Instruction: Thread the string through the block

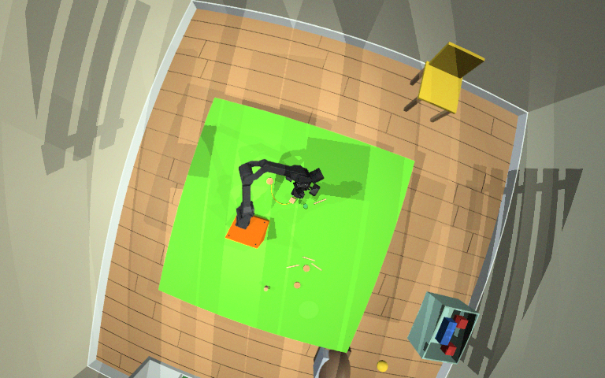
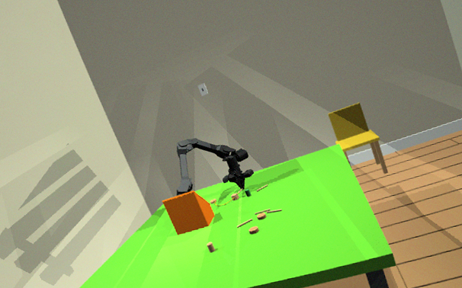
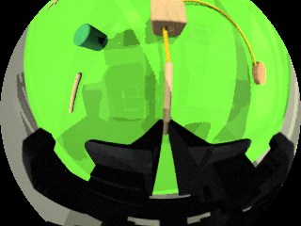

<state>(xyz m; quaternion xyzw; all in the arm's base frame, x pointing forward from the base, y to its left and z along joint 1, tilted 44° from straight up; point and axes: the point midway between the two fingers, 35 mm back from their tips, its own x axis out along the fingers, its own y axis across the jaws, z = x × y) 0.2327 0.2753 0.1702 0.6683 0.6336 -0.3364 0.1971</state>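
My gripper [image 3: 165,123] [image 2: 242,187] is shut on the end of the wooden stick [image 3: 167,89]. The stick is wholly outside the block [image 3: 167,15] [image 1: 291,200] [image 2: 235,197], on the gripper's side. The yellow string [image 3: 167,46] [image 1: 273,194] runs from the stick's far end into the hole in the block's near face. It shows again beyond the block and curves to the round wooden button [image 3: 260,73] [image 1: 269,180] [image 2: 212,201]. The block stands on the green table [image 1: 213,267] [image 2: 155,286]. The fingers do not touch the block.
A dark green cylinder [image 3: 90,37] [image 1: 305,206] [image 2: 247,192] and a loose stick [image 3: 75,92] [image 1: 320,201] [image 2: 262,187] lie near the gripper. Several sticks, two wooden discs [image 1: 306,268] [image 1: 297,285] and a small wooden cylinder [image 1: 266,288] [image 2: 210,247] are farther off. The orange base [image 1: 247,231] [image 2: 187,213] is beside the arm.
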